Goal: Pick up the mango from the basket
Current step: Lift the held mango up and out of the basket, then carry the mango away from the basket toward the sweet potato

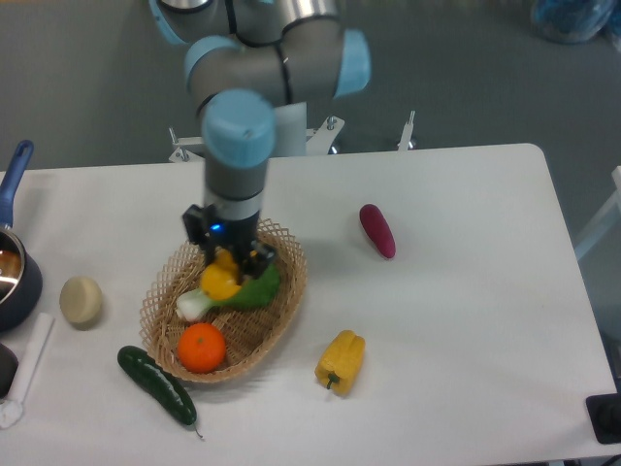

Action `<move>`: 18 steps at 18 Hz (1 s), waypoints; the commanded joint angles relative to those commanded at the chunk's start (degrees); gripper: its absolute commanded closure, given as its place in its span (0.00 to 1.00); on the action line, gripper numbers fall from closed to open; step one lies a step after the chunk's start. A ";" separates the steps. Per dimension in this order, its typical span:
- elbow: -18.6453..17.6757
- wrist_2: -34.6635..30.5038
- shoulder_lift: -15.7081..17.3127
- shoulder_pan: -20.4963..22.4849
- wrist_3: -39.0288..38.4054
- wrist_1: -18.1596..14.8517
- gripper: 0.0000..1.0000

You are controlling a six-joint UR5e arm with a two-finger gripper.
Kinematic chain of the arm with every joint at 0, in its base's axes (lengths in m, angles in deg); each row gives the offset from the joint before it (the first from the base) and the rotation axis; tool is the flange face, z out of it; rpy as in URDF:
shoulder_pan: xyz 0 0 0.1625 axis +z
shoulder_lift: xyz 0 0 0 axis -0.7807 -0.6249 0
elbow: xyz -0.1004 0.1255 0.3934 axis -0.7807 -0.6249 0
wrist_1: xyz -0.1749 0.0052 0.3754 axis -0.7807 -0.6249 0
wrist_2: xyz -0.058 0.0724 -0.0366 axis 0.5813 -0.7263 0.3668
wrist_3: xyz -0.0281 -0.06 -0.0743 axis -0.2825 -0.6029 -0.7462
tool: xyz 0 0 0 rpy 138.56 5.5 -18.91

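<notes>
The gripper (231, 264) is clenched on the mango (220, 280), which sits directly beneath it between the fingers. Below both lies the basket (283, 301).

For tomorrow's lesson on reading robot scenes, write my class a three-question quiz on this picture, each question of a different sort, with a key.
1. True or false: the mango is held in the pincer.
2. Which fruit lies in the basket nearest the camera? A) orange B) yellow pepper C) cucumber
3. Fill in: the purple vegetable lies on the ______, outside the basket.

Key: 1 true. 2 A. 3 table.
</notes>
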 joint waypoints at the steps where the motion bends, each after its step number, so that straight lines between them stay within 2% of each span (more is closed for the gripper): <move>1: 0.62 0.00 0.18 1.23 0.18 0.00 0.60; 4: 2.72 -0.26 0.01 5.80 3.67 0.00 0.60; 8: 4.22 -0.26 -0.87 12.48 14.66 -0.09 0.60; 12: 7.03 -0.44 -3.24 18.90 23.54 -0.70 0.60; 15: 8.97 -0.61 -4.91 21.80 27.85 -0.79 0.60; 18: 11.16 -0.70 -6.05 22.78 28.48 -0.88 0.61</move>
